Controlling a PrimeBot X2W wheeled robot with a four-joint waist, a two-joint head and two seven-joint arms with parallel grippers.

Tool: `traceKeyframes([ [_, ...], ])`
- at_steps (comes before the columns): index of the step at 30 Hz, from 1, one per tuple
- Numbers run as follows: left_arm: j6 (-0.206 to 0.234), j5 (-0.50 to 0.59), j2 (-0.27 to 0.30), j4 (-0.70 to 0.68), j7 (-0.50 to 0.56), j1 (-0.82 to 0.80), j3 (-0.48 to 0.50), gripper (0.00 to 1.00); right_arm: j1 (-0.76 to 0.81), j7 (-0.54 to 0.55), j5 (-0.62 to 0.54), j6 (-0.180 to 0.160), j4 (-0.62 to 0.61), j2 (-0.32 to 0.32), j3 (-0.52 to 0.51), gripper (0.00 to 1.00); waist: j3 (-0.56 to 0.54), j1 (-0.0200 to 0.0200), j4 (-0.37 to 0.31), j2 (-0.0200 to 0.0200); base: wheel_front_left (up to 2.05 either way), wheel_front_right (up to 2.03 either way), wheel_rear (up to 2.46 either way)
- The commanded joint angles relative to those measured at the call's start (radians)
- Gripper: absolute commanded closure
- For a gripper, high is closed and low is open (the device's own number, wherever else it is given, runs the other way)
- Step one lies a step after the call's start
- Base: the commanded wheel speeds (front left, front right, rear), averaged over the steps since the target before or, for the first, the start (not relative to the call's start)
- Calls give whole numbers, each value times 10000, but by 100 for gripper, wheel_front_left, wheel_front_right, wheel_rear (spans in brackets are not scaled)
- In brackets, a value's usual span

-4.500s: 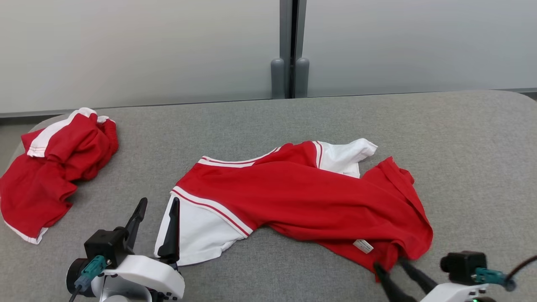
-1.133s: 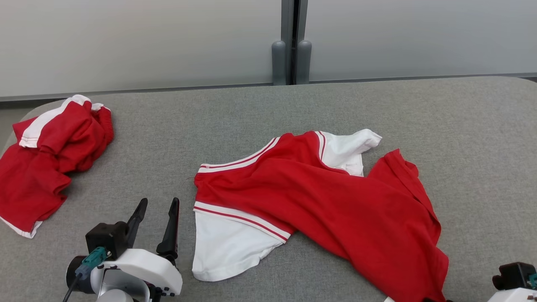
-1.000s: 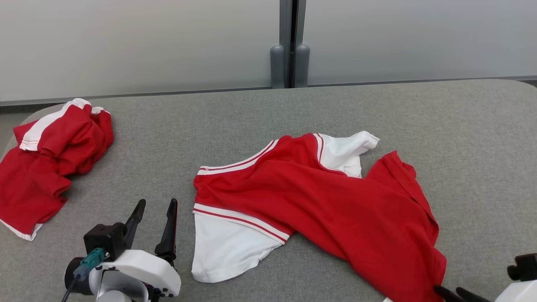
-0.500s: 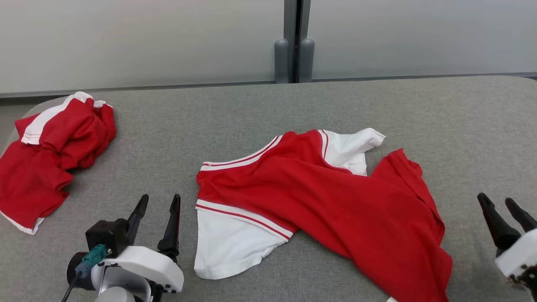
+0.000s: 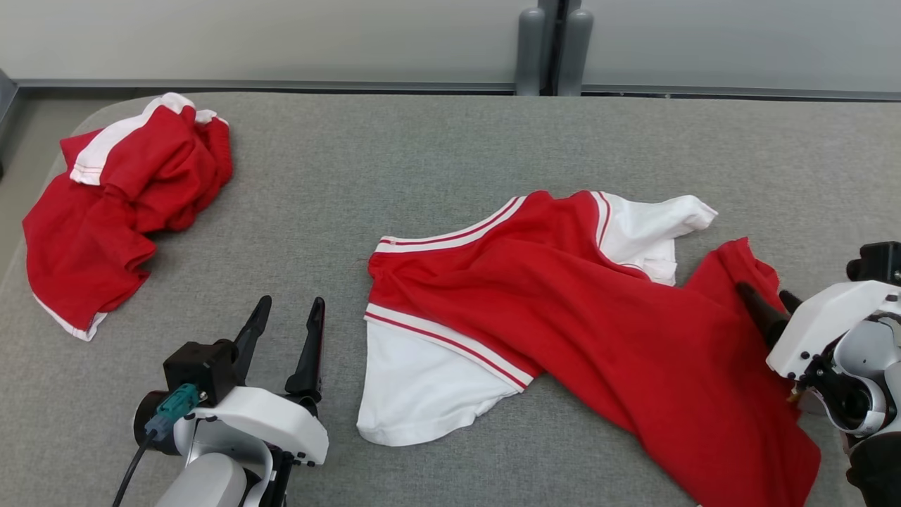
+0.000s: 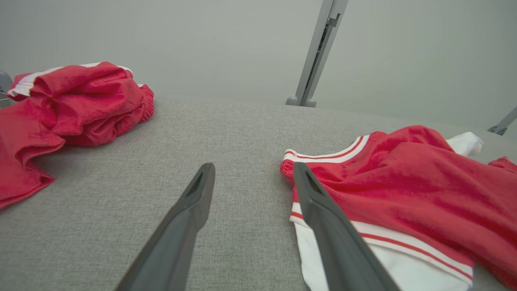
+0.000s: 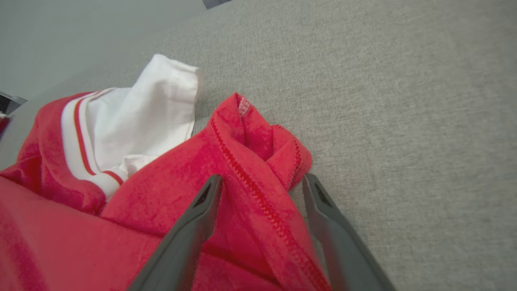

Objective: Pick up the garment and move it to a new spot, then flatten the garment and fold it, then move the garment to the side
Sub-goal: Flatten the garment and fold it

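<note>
- Grey woven table [image 5: 422, 141] fills the head view.
- Red-and-white garment [image 5: 563, 317] sprawls unfolded from centre toward 4 o'clock.
- Second red garment [image 5: 120, 204] lies crumpled at 10 o'clock.
- Right gripper [image 7: 262, 178], jaws wide apart, straddles the bunched hem at the garment's 3 o'clock edge.
- Left gripper [image 5: 291, 304], jaws parted and empty, hovers at 7 o'clock, just beside the garment.

Red-and-white heap [image 5: 134, 183] — crumpled, at 10 o'clock on the grey table [image 5: 394, 162], near its edge. Twin grey posts [image 5: 533, 53] at 12 o'clock — against the pale wall [image 5: 281, 35].
</note>
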Motion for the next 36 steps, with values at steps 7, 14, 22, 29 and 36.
traceKeyframes([
  [7,-173,-41,-155,370,-219,-273,-31,0,-844,922,556,2,1771,-140,491,50,106,0,395,0,0,0,0],
  [14,-254,-39,-235,485,-293,-455,-68,0,-1361,349,883,2,1895,-449,828,100,276,0,667,0,0,0,0],
  [22,-341,101,-371,453,-337,-762,-188,0,-2549,-646,897,2,1973,-913,1287,100,899,0,1076,0,0,0,0],
  [29,-455,179,-592,602,-412,-1099,-315,0,-3915,-1250,889,2,2663,-1479,1826,100,1382,0,1541,0,0,0,0],
  [36,-515,191,-666,868,-468,-1174,-334,0,-4650,-2008,978,2,3735,-1407,2231,0,1249,0,1626,0,0,0,0],
])
